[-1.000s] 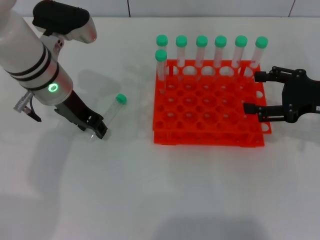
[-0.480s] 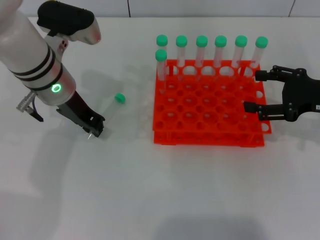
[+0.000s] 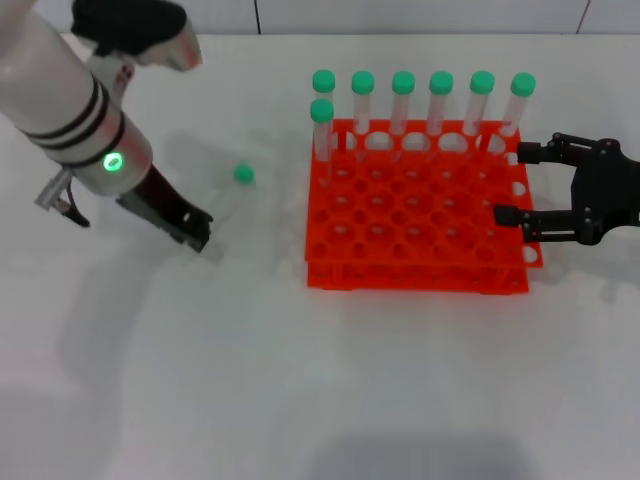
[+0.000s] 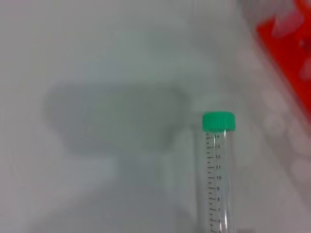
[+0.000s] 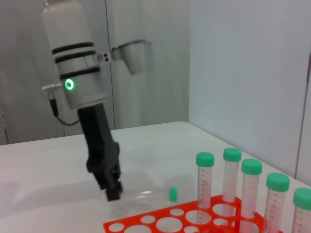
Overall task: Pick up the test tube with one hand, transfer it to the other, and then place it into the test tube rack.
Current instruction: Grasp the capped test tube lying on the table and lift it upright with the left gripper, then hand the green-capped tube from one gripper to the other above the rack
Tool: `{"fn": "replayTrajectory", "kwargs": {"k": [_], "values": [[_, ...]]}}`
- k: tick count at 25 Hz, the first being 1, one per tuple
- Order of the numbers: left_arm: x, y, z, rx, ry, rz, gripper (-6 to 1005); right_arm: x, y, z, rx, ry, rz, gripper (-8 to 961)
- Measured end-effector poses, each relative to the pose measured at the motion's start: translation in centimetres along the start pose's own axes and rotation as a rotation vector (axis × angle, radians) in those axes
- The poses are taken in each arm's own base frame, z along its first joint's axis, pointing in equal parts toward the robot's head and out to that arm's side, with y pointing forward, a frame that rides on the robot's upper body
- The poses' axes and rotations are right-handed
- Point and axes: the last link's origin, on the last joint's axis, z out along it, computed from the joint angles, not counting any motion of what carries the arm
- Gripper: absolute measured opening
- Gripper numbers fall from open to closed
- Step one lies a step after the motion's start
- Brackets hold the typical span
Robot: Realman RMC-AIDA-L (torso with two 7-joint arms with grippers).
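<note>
The test tube (image 3: 243,174), clear with a green cap, is held by its bottom end in my left gripper (image 3: 197,235), left of the orange-red rack (image 3: 400,275). It lies nearly level just above the table, cap pointing towards the rack. It also shows in the left wrist view (image 4: 218,160) and the right wrist view (image 5: 172,194), where the left gripper (image 5: 112,191) hangs from the white arm with the green ring. My right gripper (image 3: 510,183), all black, is open at the rack's right edge.
Several green-capped tubes (image 3: 441,100) stand in the rack's back row, and one more (image 3: 321,125) stands at its left just in front. White table lies to the left of and in front of the rack.
My left gripper has moved away from me and up a little, taking the test tube with it. The right gripper has hardly moved.
</note>
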Motion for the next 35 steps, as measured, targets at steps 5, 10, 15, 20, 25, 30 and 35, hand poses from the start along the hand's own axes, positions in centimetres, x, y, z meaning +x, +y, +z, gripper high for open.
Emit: {"fn": "replayTrajectory", "kwargs": {"k": [5, 10, 15, 20, 25, 30, 35], "values": [[1.1, -0.4, -2.7, 0.014, 0.178, 0.030, 184, -0.1, 0.0, 0.0, -0.003, -0.004, 0.000, 869], [2.0, -0.7, -5.2, 0.002, 0.431, 0.091, 184, -0.2, 0.2, 0.1, -0.009, -0.009, 0.002, 869], [2.3, -0.9, -6.1, -0.020, 0.567, 0.144, 185, -0.3, 0.5, 0.3, -0.025, -0.020, 0.006, 869], [2.1, -1.4, -7.4, -0.156, 0.823, 0.238, 185, -0.6, 0.8, 0.7, -0.045, -0.035, 0.008, 870], [2.5, -0.7, -6.8, -0.295, 0.874, 0.325, 185, -0.9, 0.9, 1.0, -0.054, -0.044, 0.007, 870], [3.4, 0.4, -5.7, -0.368, 0.829, 0.404, 184, -1.3, 0.9, 1.0, -0.062, -0.050, 0.000, 870], [4.3, 1.8, -4.5, -0.420, 0.747, 0.525, 184, -1.7, 0.8, 1.0, -0.061, -0.052, -0.014, 870]]}}
